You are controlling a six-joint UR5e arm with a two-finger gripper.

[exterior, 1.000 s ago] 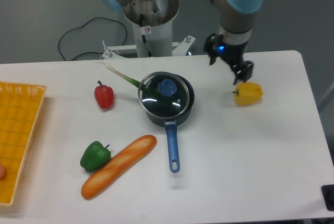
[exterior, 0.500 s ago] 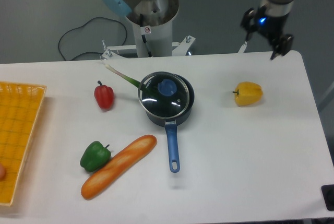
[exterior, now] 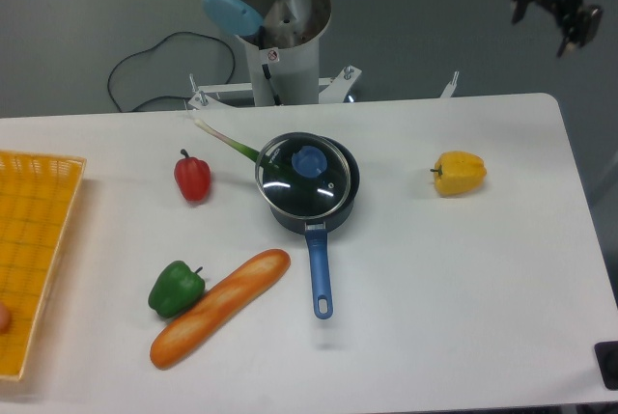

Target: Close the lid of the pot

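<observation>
Moved: gripper (exterior: 549, 11) has gone from just above the yellow pepper (exterior: 459, 173) up to the top right corner, well clear of the table (exterior: 463, 289); nothing else shifted.
Hand: fingers look parted with nothing between them, though it's small and partly cut off by the frame.
Lid (exterior: 303, 176): sitting on the pot (exterior: 314, 207), blue knob up, a touch off-centre toward the left so a sliver of pot rim shows on the right.
Pot: middle of the table, blue handle pointing at the near edge.
Why: looks like the arm backed off since the lid is already on, job basically done.
Neighbours: red pepper (exterior: 192, 177), green pepper (exterior: 176, 288), baguette (exterior: 220, 307) and basket (exterior: 34, 250) all left alone.
</observation>
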